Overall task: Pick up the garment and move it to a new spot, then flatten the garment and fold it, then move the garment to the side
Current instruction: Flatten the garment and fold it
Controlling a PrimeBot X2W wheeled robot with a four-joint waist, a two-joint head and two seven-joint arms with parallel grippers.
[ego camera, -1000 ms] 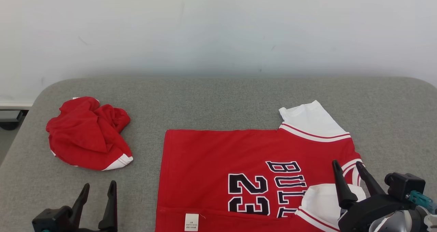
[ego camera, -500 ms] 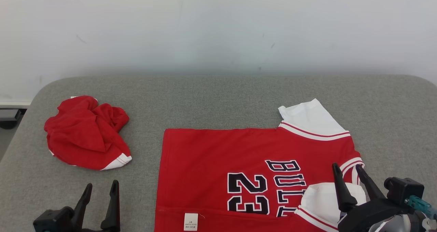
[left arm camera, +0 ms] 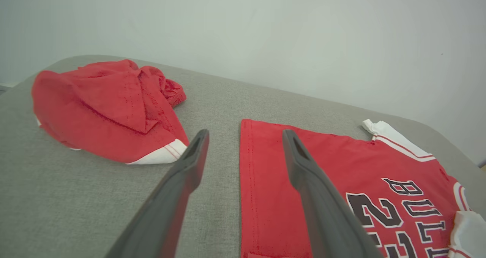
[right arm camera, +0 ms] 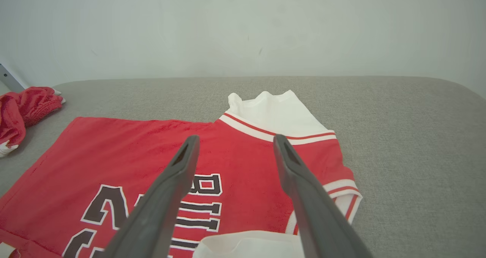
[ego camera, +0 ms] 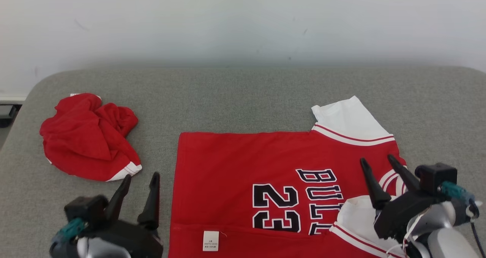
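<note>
The garment (ego camera: 243,166), a red jersey with white sleeves and black "23" lettering, lies spread flat on the grey table (ego camera: 243,94), collar end to the right. Its near sleeve is folded in over the body at the lower right. My left gripper (ego camera: 138,184) is open and empty, hovering just left of the jersey's hem edge. The left wrist view has that hem (left arm camera: 246,166) running between my fingers. My right gripper (ego camera: 377,166) is open and empty above the jersey's collar end. In the right wrist view the far white sleeve (right arm camera: 277,113) lies ahead of my gripper (right arm camera: 235,144).
A second red garment (ego camera: 89,138) lies crumpled at the table's left end, also seen in the left wrist view (left arm camera: 102,106). A pale wall (ego camera: 243,22) stands behind the table. Bare grey surface runs behind and to the right of the jersey.
Both grippers have advanced up the head view, the left one further and rightward toward the jersey's hem. The camera tilted slightly, shifting the whole scene up. Both stay open.
</note>
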